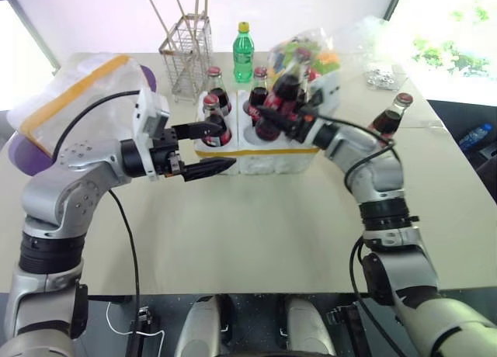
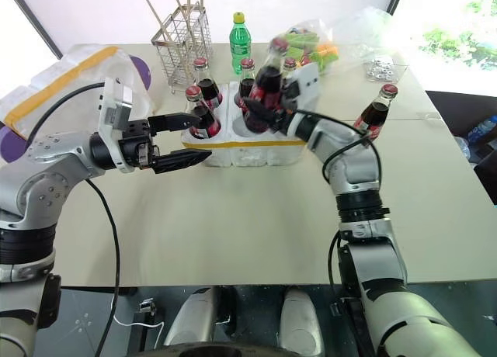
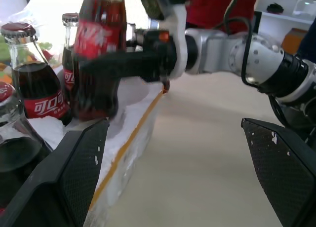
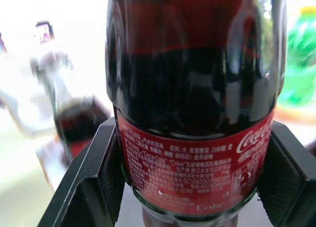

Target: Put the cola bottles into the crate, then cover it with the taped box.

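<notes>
Here the right gripper [image 1: 273,113] is clamped on a cola bottle [image 4: 195,108], carrying it tilted, cap leaning toward the table's right edge, just above the crate [image 1: 256,157]. The crate sits toward the far side of the table [image 1: 256,233], several bottles already upright in its wells, so the held bottle's base must likely swing to vertical over a free well on the crate's right half. The left gripper [image 1: 203,149] stands wide and empty beside the crate's near left corner. One bottle [image 1: 388,118] waits near the right edge; the taped box [image 1: 70,93] lies at the far left corner.
</notes>
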You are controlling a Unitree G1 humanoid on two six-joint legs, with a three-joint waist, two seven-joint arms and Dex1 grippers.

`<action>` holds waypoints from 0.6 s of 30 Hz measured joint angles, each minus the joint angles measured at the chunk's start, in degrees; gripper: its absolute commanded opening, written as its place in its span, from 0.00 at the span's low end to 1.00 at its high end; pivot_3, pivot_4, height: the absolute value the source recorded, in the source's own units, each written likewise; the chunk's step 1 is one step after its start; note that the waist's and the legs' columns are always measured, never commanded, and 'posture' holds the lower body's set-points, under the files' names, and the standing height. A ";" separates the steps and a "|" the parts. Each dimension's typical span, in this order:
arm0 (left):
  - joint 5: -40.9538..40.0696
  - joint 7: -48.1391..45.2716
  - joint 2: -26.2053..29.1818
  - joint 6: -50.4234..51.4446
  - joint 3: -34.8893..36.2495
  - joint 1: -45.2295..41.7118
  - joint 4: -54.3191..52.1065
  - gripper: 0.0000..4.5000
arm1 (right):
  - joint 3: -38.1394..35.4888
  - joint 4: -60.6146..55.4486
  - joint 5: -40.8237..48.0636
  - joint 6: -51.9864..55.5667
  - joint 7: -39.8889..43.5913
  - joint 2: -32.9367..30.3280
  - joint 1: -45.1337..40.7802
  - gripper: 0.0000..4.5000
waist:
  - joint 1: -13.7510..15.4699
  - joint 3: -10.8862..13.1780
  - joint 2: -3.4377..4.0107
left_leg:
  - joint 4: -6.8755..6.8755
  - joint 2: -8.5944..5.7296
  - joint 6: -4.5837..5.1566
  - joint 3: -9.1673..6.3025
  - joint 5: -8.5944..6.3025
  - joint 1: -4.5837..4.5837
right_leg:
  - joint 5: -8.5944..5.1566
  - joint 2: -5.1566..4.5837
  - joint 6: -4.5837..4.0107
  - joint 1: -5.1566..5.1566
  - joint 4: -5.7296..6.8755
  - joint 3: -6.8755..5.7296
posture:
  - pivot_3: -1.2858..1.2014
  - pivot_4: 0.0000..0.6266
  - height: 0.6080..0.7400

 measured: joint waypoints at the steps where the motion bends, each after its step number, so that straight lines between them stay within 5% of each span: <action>1: 0.00 0.09 0.00 0.00 0.00 0.00 -0.06 1.00 | 1.01 0.58 -1.12 -0.59 0.30 0.23 -0.04 0.62 | 0.00 -0.01 -0.01 | 0.00 0.00 0.00 -0.01 0.00 0.02 | 0.00 0.00 0.00 0.01 0.01 0.00 | 0.52 0.24 0.97; 5: 0.00 0.98 0.02 0.00 0.11 0.11 -0.34 1.00 | 3.90 2.31 -5.26 -2.39 1.68 0.71 -0.35 0.62 | -0.14 -0.08 -0.14 | 0.00 0.04 0.00 -0.01 0.00 0.09 | 0.00 0.00 0.00 0.07 0.02 0.00 | 0.52 0.24 0.97; 7: 0.00 1.15 0.02 0.00 0.13 0.12 -0.44 1.00 | 4.58 3.57 -6.81 -3.03 1.91 1.25 -1.32 0.86 | -0.40 -0.09 -0.16 | 0.00 0.13 -0.01 0.00 0.00 0.14 | 0.00 0.01 -0.01 0.07 0.06 0.00 | 0.52 0.24 0.97; 9: 0.00 1.40 0.01 0.00 0.13 0.12 -0.50 1.00 | 4.63 5.92 -8.22 -3.48 1.16 2.13 -2.97 1.00 | -0.54 -0.10 -0.17 | 0.00 0.23 -0.07 0.01 0.04 0.17 | 0.02 0.08 -0.04 0.07 0.09 0.00 | 0.52 0.24 0.97; 18: 0.17 1.81 -0.51 -0.85 0.01 0.15 -0.52 1.00 | 0.91 2.55 -8.21 0.53 -0.93 0.93 -2.28 1.00 | 0.43 -0.10 -0.17 | -0.02 0.36 -0.28 -0.02 0.16 0.05 | 0.09 0.17 -0.16 0.01 0.06 -0.05 | 0.52 0.24 0.97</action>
